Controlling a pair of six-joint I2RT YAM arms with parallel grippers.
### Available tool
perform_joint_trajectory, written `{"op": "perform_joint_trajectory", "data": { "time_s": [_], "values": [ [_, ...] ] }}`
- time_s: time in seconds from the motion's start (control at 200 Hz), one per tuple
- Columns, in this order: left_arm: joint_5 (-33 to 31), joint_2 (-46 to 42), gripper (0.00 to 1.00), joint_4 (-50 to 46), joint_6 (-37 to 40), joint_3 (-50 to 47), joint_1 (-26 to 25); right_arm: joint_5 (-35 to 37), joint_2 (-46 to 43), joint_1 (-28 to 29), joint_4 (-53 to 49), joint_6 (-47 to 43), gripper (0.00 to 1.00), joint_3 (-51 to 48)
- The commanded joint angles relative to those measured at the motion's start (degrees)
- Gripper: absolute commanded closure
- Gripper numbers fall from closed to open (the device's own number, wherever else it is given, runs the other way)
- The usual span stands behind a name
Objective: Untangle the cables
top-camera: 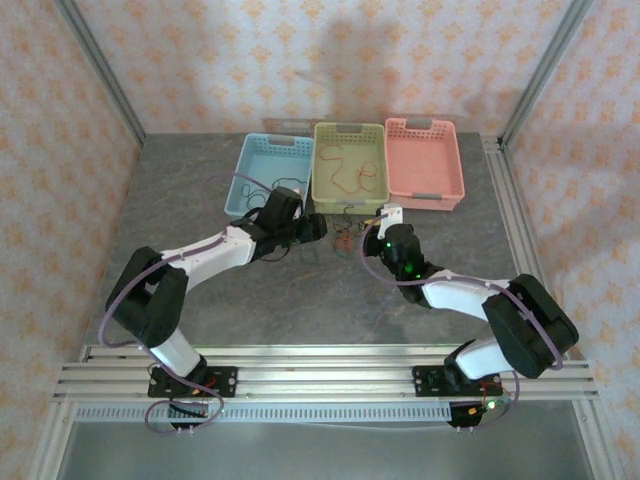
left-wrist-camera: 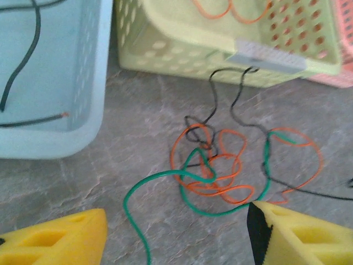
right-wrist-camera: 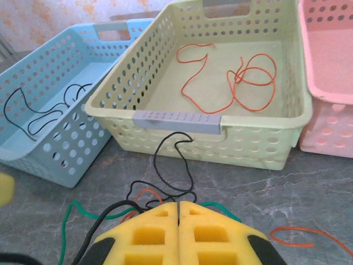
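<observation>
Orange, green, black cables (left-wrist-camera: 212, 165) tangled between spread left fingers (left-wrist-camera: 55, 237), just beyond pressed-together right fingers (right-wrist-camera: 165, 212)

In the right wrist view the pressed-together fingers (right-wrist-camera: 149, 232) of the right gripper (right-wrist-camera: 178, 205) cover the near part of the cables (right-wrist-camera: 160, 190); whether a strand is pinched between them cannot be told. An orange cable (right-wrist-camera: 273, 234) on the table (right-wrist-camera: 248, 187) runs off the right edge, which also cuts the pink basket (right-wrist-camera: 325, 66). In the left wrist view a green cable (left-wrist-camera: 160, 176) leaves the bottom edge, a black cable (left-wrist-camera: 309, 190) the right edge. From the top camera the cables are too small to separate.
</observation>
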Motion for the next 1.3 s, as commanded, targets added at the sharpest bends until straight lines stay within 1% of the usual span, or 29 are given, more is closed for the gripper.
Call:
{"op": "perform_joint_trajectory", "data": {
  "time_s": [0.0, 0.26, 0.4, 0.435, 0.505, 0.555, 0.681, 0.836, 0.911, 0.936, 0.966, 1.031, 1.111, 1.176, 1.296],
  "values": [
    [-0.19, 3.37, 0.33, -8.19, 1.10, 4.80, 0.24, 1.97, -1.04, -0.36, 2.08, 0.93, 1.00, -0.82],
    [3.00, 9.88, 0.33, -14.65, 1.82, 10.80, 0.04, 2.23, -1.37, -0.49, 2.33, 1.06, 1.00, -1.06],
    [4.28, 10.97, 0.35, -14.87, 2.55, 11.80, -0.43, 2.66, -1.83, -0.55, 3.07, 1.07, 1.00, -1.53],
    [4.66, 11.12, 0.38, -14.73, 2.78, 11.85, -0.56, 2.80, -2.07, -0.56, 3.28, 1.02, 1.00, -1.76],
    [5.48, 12.03, 0.42, -15.22, 3.29, 12.82, -0.88, 3.30, -2.40, -0.62, 4.09, 1.23, 1.00, -2.29],
    [6.02, 12.67, 0.50, -15.66, 3.73, 13.50, -1.14, 3.74, -2.87, -0.72, 4.80, 1.31, 1.00, -2.86],
    [7.08, 12.42, 0.64, -14.79, 4.10, 13.20, -1.38, 5.23, -3.83, -1.09, 6.15, 1.89, 1.00, -4.04],
    [7.79, 12.47, 0.72, -14.33, 4.46, 13.28, -1.53, 7.03, -4.81, -1.74, 7.57, 2.80, 1.00, -5.35],
    [7.89, 12.29, 0.72, -13.97, 4.48, 13.04, -1.65, 7.59, -5.04, -1.85, 7.74, 3.13, 1.00, -5.61],
    [7.90, 12.20, 0.70, -13.84, 4.54, 13.07, -1.66, 7.62, -5.07, -1.90, 7.81, 3.17, 1.00, -5.65],
    [7.82, 12.12, 0.66, -13.78, 4.61, 13.01, -1.78, 7.62, -4.99, -1.95, 7.74, 3.26, 1.00, -5.61],
    [7.52, 11.95, 0.51, -13.84, 4.88, 13.16, -1.97, 7.11, -4.67, -1.91, 7.47, 3.22, 1.00, -5.32],
    [7.33, 11.51, 0.44, -13.62, 5.73, 13.29, -2.51, 6.83, -4.38, -1.94, 7.14, 3.26, 1.00, -5.00],
    [7.70, 11.56, 0.42, -13.86, 7.73, 14.24, -3.22, 6.50, -3.95, -1.96, 6.97, 3.35, 1.00, -4.71],
    [9.73, 13.49, 0.42, -14.77, 9.77, 17.42, -4.10, 6.49, -3.93, -2.05, 6.95, 3.43, 1.00, -4.77]
  ]
}}
